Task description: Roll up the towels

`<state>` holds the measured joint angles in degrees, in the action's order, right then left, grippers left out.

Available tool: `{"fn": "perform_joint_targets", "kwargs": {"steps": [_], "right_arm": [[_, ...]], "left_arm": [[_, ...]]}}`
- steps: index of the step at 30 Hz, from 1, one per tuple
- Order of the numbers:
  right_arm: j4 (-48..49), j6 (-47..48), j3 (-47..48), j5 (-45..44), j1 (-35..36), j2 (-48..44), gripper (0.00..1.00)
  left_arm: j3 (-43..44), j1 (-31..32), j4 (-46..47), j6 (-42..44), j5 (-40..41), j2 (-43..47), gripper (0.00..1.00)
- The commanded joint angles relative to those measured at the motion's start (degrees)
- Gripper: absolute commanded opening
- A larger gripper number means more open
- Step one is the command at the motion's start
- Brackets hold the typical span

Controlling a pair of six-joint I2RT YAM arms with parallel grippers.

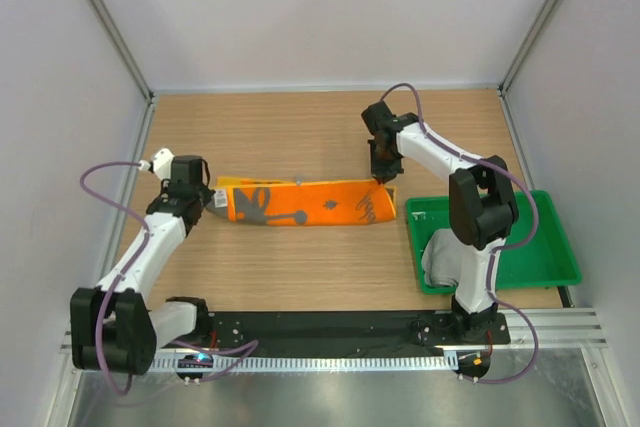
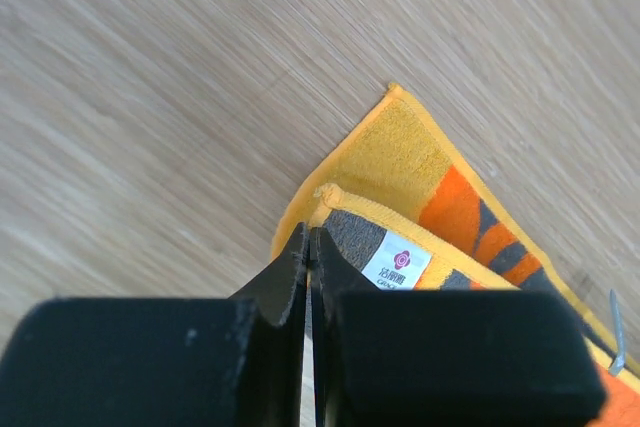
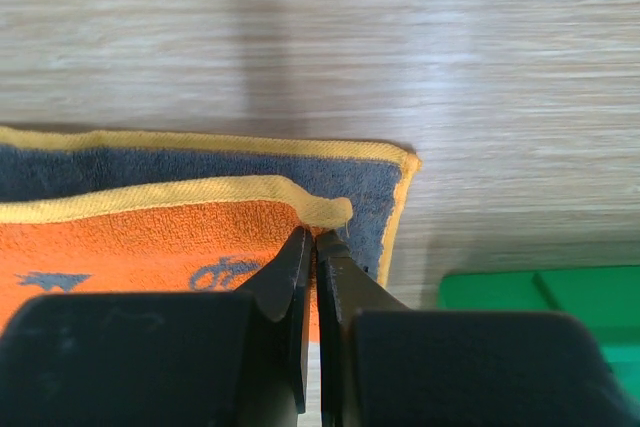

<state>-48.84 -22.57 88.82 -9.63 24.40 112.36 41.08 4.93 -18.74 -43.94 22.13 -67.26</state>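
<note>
The dark grey towel [image 1: 300, 202] with orange print lies folded lengthwise across the middle of the table, its orange back up. My left gripper [image 1: 213, 199] is shut on its left end, the jaws pinching the yellow-edged corner [image 2: 325, 197] beside the white label [image 2: 398, 265]. My right gripper [image 1: 383, 180] is shut on the right end, gripping the folded-over top layer's corner [image 3: 325, 212] above the dark grey lower layer [image 3: 300, 172]. The light grey towel [image 1: 440, 257] lies crumpled in the green tray, partly hidden by the right arm.
The green tray [image 1: 545, 247] stands at the right, close to the towel's right end, and its corner [image 3: 540, 297] shows in the right wrist view. White walls enclose the table on three sides.
</note>
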Motion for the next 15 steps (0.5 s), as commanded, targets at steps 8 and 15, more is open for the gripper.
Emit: {"fn": "perform_joint_targets", "kwargs": {"steps": [8,15], "right_arm": [[0.1,0.0,0.4,-3.5,3.1,-3.2,0.01],[-2.4,-0.8,-0.1,-8.8,2.7,-4.8,0.01]], "left_arm": [[-1.3,0.1,1.0,1.0,2.9,5.4,0.00],[1.6,0.0,7.8,5.2,-4.5,-1.7,0.00]]}}
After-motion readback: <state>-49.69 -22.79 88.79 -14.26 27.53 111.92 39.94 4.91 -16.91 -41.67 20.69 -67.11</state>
